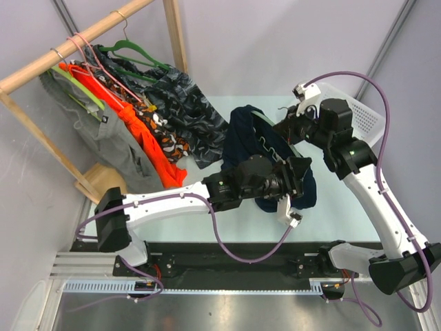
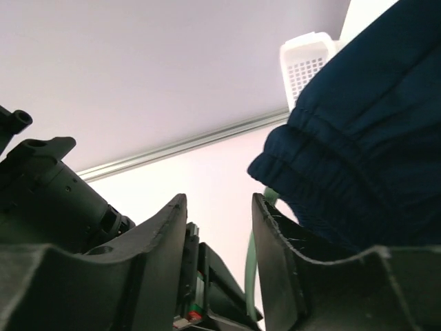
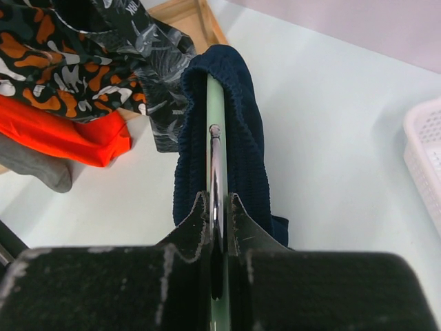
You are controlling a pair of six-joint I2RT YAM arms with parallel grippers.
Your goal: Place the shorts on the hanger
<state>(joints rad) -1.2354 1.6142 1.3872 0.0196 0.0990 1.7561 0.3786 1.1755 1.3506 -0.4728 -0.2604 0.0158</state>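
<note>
Navy shorts (image 1: 238, 138): soft dark cloth draped over the hanger and held up above the table, between the two arms near the middle of it.
Hanger (image 3: 216, 103): pale mint green, seen edge-on from the right wrist, with cloth falling down both sides of it; its metal hook (image 3: 215, 162) runs back toward the camera.
Right claw (image 3: 218, 203): closed tight, with the wire hook pinched between its two fingers, so it holds the hanger up by the hook.
Left claw (image 2: 217, 207): jaws partly apart with pale background showing through the gap; nothing is clamped between the tips.
Left claw surroundings: the gathered waistband of the shorts hangs just outside one finger, and a thin green strip of the hanger shows low in the gap.
Table (image 1: 337, 207): pale, glossy surface under both arms.
Basket (image 1: 362, 114): white perforated plastic, at the far right beside the right arm.
Rack (image 1: 69, 45): slanted wooden rail at the far left, carrying pink hangers (image 1: 89, 58) and a darker green hanger (image 1: 138, 52).
Hanging clothes: an orange garment (image 1: 148, 138), a black-and-grey patterned garment (image 1: 186, 110) and a grey garment (image 1: 114, 148), all apart from the shorts.
</note>
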